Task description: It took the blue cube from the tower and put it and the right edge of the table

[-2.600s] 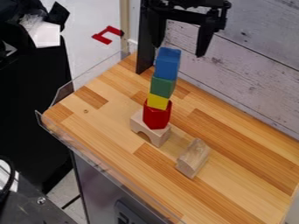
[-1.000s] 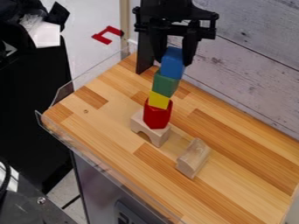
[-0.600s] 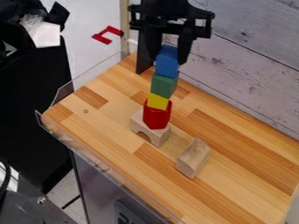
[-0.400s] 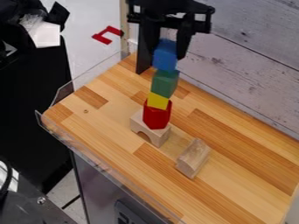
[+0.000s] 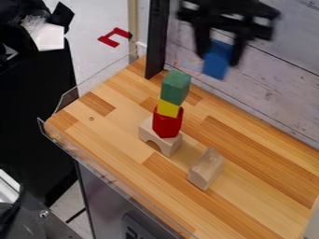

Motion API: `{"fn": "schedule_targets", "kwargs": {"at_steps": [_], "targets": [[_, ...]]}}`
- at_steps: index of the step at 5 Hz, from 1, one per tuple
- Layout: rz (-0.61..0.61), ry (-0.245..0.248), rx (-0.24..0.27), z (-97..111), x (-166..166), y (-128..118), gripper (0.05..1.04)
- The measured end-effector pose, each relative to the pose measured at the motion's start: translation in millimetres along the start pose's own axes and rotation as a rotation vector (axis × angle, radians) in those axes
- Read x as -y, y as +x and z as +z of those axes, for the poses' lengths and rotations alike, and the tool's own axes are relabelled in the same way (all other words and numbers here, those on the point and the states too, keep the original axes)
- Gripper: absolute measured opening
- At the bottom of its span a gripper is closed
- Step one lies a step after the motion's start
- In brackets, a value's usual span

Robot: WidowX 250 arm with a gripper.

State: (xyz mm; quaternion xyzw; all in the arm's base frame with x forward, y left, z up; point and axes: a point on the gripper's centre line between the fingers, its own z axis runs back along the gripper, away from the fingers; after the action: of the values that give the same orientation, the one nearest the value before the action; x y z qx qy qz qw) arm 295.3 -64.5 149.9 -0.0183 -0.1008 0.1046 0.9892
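Note:
The black gripper [image 5: 220, 58] hangs at the upper right of centre, shut on the blue cube [image 5: 217, 59]. Both are held in the air, to the right of the tower and apart from it. From top to bottom the tower has a green block [image 5: 176, 87], a yellow block [image 5: 168, 108], a red block [image 5: 167, 123] and a wooden arch block [image 5: 160, 137]. It stands upright on the wooden table [image 5: 249, 196].
A loose wooden block [image 5: 205, 169] lies right of the tower's foot. A clear low wall [image 5: 100, 163] runs along the table's left and front edge. A white plank wall [image 5: 268, 84] stands behind, and a black post [image 5: 156, 42] rises behind the tower.
The gripper came down over the tower and closed on the blue cube. It has lifted the cube off the green block and moved with it to the right.

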Motion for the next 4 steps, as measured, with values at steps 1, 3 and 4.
{"fn": "schedule_targets", "kwargs": {"at_steps": [1, 3, 4], "targets": [[-0.088, -0.064, -0.061, -26, 48, -19, 0.532], [-0.123, -0.102, -0.159, -67, 74, -57, 0.532], [-0.118, -0.125, -0.182, -85, 73, -68, 0.532]]}}
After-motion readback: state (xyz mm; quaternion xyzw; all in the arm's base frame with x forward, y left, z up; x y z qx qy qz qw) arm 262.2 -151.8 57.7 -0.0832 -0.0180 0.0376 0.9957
